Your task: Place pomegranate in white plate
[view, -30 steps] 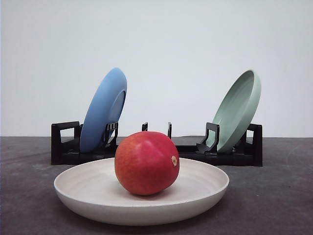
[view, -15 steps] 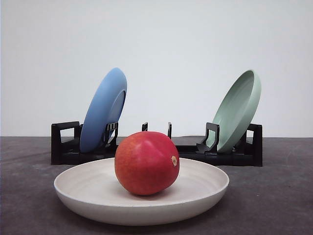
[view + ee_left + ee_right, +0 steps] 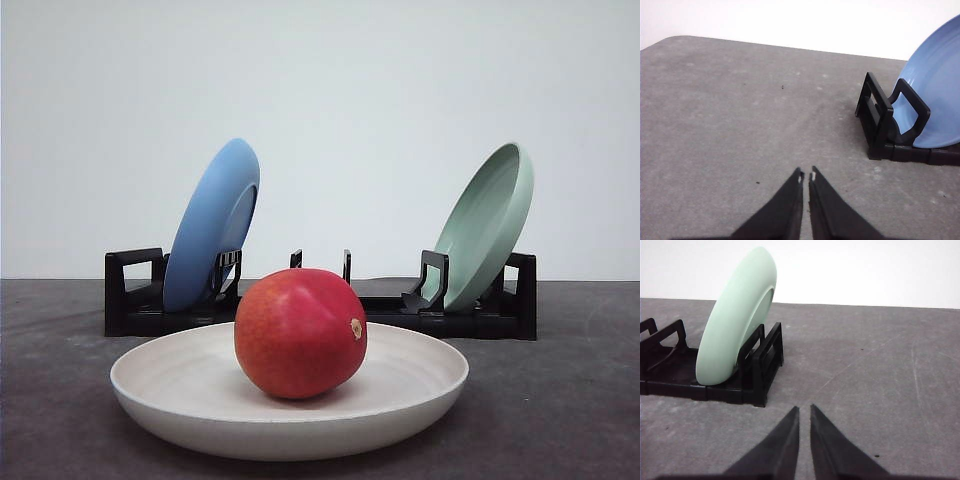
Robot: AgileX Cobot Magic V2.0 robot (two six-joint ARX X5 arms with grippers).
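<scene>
The red pomegranate [image 3: 300,333], with an orange blush and a tan stem spot, rests inside the white plate [image 3: 170,385] near the table's front in the front view. My left gripper [image 3: 806,176] hovers shut over bare grey table, beside the end of the rack that holds the blue plate. My right gripper [image 3: 804,410] is also shut, over bare table beside the rack end with the green plate. Both hold nothing.
Behind the white plate stands a black dish rack [image 3: 135,310]. A blue plate [image 3: 212,225] [image 3: 936,100] leans in its left end and a pale green plate [image 3: 487,225] [image 3: 735,320] in its right end. Grey table [image 3: 570,400] lies to both sides.
</scene>
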